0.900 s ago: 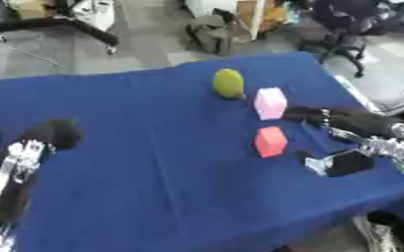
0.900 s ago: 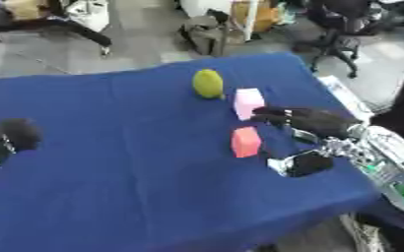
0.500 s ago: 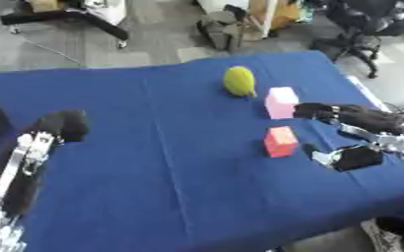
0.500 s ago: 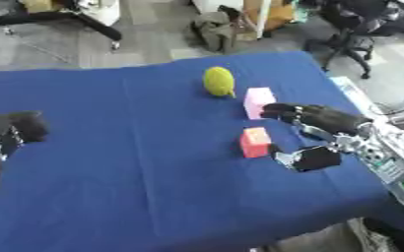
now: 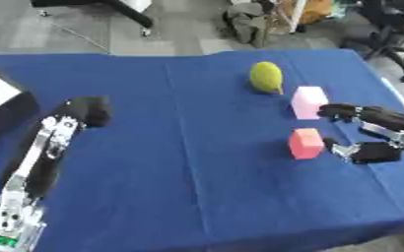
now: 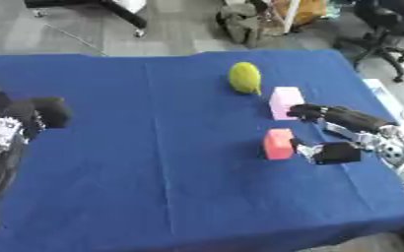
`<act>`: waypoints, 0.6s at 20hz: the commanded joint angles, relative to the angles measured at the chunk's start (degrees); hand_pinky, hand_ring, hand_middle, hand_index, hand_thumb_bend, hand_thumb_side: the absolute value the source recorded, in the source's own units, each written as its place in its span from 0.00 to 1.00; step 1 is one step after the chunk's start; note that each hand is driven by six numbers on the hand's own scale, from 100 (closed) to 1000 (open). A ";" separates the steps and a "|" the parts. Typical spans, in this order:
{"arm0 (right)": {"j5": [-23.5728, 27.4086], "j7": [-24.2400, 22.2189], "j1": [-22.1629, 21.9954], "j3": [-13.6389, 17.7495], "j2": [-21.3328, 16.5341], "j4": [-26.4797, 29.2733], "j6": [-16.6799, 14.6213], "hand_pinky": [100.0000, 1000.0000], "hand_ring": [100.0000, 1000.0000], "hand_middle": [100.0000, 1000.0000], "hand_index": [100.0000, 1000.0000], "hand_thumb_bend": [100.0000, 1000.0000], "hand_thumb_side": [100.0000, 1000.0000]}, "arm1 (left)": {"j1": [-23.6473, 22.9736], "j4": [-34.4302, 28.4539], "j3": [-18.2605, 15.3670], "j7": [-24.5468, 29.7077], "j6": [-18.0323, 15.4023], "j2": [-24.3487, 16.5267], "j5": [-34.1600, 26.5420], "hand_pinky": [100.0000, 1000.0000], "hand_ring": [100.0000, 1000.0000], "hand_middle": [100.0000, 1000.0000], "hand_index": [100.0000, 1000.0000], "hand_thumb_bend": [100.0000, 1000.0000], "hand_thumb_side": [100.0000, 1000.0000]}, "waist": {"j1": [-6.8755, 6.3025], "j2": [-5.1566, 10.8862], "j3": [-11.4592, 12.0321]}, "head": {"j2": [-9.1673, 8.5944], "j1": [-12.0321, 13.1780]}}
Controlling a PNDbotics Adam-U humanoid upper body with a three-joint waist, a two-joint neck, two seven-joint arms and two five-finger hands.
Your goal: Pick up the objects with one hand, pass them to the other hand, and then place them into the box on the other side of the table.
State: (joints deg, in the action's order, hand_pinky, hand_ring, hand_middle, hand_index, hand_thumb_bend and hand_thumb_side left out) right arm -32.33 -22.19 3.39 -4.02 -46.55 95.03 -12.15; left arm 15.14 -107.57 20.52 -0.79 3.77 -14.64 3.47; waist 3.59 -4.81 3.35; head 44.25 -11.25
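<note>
A yellow-green rounded fruit (image 5: 266, 77) lies far on the blue cloth. Just right of it and nearer stands a pale pink block (image 5: 308, 102); a red-pink block (image 5: 305, 143) stands nearer still. My right hand (image 6: 348, 118) comes in from the right, open. Its straight fingers (image 5: 360, 112) point left and end just beside the pale pink block, and its thumb (image 5: 365, 152) lies close to the red-pink block's right side. My left hand (image 5: 86, 110) shows as a dark mass at the end of its arm, on the left, holding nothing I can see.
A black box (image 5: 3, 101) with a white inside sits at the left table edge, beside my left arm (image 5: 37, 157). The blue cloth (image 5: 197, 172) covers the whole table. Office chairs and a bag stand on the floor beyond the far edge.
The camera has shifted, so the whole scene sits differently. My right hand has come a little closer to the two blocks, its thumb now almost at the red-pink one.
</note>
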 commanded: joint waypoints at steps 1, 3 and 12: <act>-0.20 -0.02 1.25 0.17 -1.08 -2.41 -0.39 0.80 0.85 1.00 1.00 0.00 0.87 | 0.89 -1.18 -0.21 0.24 -0.13 -0.28 0.17 0.73 0.68 0.60 0.76 0.03 0.96 | 0.01 0.32 0.13 | -0.13 -0.34; -0.47 -0.08 1.64 -0.13 -0.81 -3.90 -0.56 0.80 0.85 1.00 1.00 0.00 0.88 | 0.91 -1.17 -0.23 0.24 -0.13 -0.25 0.16 0.73 0.68 0.60 0.76 0.03 0.96 | 0.02 0.32 0.19 | -0.13 -0.62; -1.46 -0.29 2.81 -1.46 0.17 -7.39 -1.01 0.80 0.85 1.00 1.00 0.00 0.91 | 1.12 -1.11 -0.16 0.38 -0.20 -0.10 0.23 0.73 0.68 0.60 0.76 0.03 0.96 | -0.01 0.14 0.38 | -0.13 -1.44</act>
State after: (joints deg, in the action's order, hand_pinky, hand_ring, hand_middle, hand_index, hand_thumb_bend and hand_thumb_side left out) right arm -33.43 -22.45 5.58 -5.80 -45.07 87.56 -12.89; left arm 15.30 -107.57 20.53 -0.55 3.59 -14.63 3.47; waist 3.60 -5.05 3.67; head 44.25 -12.45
